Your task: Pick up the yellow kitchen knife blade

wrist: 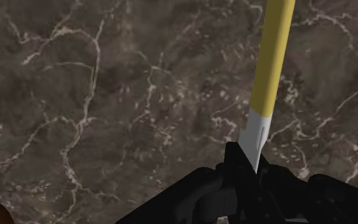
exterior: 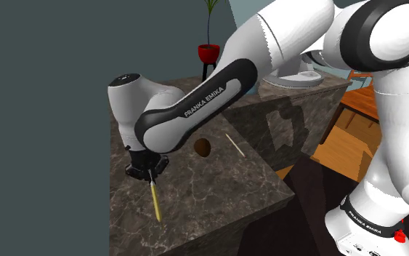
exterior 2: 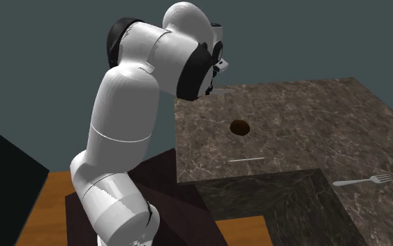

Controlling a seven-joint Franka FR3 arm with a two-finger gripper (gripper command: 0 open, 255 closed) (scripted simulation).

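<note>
Black gripper [wrist: 248, 167] closed, apparently pinching the blade tip of the yellow-handled knife [wrist: 271, 57], over a dark veined countertop [exterior: 217, 190]; teal-grey wall [exterior: 43, 109] behind.

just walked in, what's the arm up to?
The arm's gripper is down at the marble counter, fingers closed on the pale blade tip of the knife. The yellow handle points away from the gripper. I can't tell whether the knife is off the counter. A brown round thing and a thin white stick lie nearby, apart from the gripper.
</note>
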